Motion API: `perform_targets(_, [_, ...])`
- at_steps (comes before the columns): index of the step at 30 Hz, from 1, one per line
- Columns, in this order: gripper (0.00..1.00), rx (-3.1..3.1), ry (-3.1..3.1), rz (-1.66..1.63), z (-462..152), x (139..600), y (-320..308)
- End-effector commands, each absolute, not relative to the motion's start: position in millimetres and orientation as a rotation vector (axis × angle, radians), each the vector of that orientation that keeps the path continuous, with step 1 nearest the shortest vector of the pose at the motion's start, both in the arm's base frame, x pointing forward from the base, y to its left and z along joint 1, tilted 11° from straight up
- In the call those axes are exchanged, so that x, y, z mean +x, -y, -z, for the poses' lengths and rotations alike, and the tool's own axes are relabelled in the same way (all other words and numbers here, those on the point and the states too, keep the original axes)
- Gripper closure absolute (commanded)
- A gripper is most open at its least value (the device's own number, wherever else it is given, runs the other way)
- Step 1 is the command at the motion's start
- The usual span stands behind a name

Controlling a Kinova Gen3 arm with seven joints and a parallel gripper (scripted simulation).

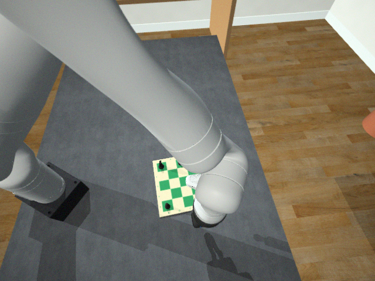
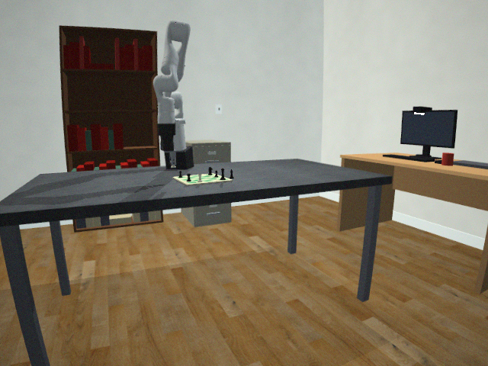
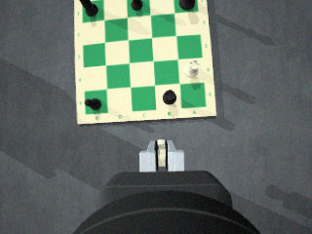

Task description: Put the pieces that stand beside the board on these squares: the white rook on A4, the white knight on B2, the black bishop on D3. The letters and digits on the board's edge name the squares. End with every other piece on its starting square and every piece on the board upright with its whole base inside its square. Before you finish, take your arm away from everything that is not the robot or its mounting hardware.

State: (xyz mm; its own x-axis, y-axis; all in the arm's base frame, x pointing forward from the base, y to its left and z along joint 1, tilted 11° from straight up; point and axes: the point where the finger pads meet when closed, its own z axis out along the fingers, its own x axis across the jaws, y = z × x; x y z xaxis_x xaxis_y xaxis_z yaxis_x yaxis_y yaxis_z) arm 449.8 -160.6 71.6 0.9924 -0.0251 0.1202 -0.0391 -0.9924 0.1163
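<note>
- The two pale square-tipped fingers of the grey arm's gripper [image 3: 161, 157] were pinching a small cream-white chess piece [image 3: 160, 152] between them, off the board just past its lettered edge, at six o'clock of the green-and-cream chequered board [image 3: 98, 116] in the wrist view.
- I could not tell from above whether the held piece was the rook or the knight; only a narrow cream sliver showed between the pads.
- A second white piece [image 3: 193, 69] stood on the board at about three o'clock, near the A column; its exact square was hard to read.
- A round-headed black piece [image 3: 169, 97] stood at five o'clock of the board, and another black piece [image 3: 93, 103] at seven o'clock.
- Risk, as I judged it: the hold looked narrow and high on the piece, so it could twist or slip during the carry and land tilted or across a square line.
- Lowering toward B2 could also brush the black piece close by and knock it off its square.
- In the top view the arm covered much of the board, and the edge letters were too small to read surely.
</note>
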Motion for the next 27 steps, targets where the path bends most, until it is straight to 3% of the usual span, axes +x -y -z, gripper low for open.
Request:
perform_targets(1, [1.00,3.013,0.031,-0.230,-96.7,458.4,153.5])
perform_targets(27, [1.00,3.017,0.106,-0.232,-100.6,459.9,139.3])
